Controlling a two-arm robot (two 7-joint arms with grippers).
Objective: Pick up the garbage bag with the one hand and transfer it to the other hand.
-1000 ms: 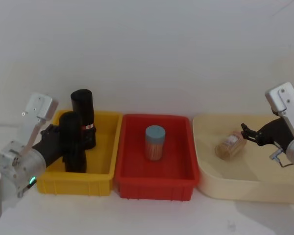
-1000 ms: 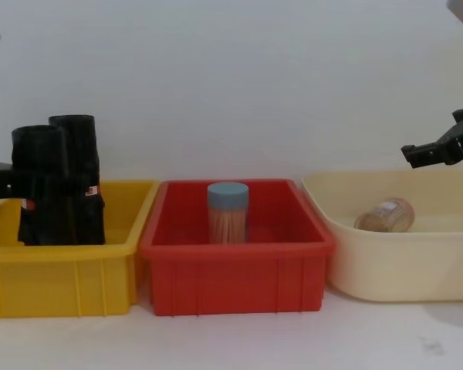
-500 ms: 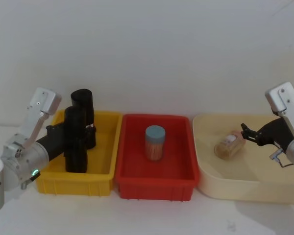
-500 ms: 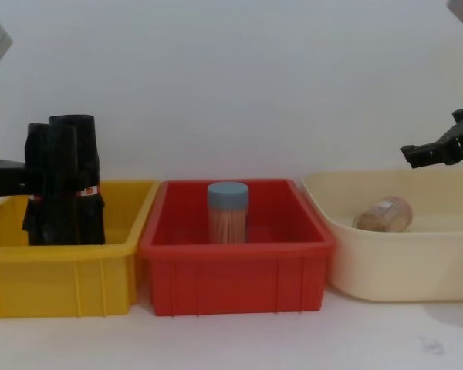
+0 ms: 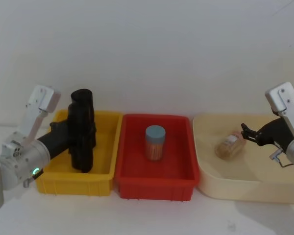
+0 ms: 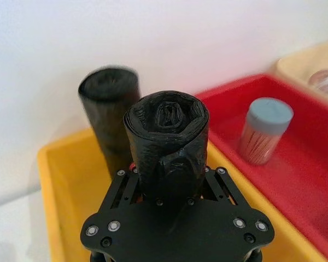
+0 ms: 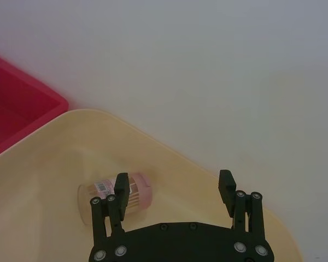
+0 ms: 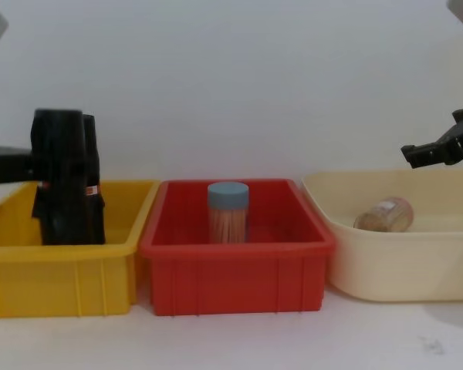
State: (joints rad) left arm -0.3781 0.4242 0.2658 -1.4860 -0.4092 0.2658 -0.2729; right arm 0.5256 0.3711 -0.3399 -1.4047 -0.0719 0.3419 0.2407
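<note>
- Your garbage bag is a black roll of crinkly plastic, with its coiled end showing on top.
- It stands upright, long axis vertical, in the yellow bin, just in front of a second black roll.
- Your left gripper is clamped around its middle.
- Your right gripper hangs spread and empty over the cream tub.

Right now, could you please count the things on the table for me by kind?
Bins: 3
Garbage bag rolls: 2
Jars: 2
Total: 7
</note>
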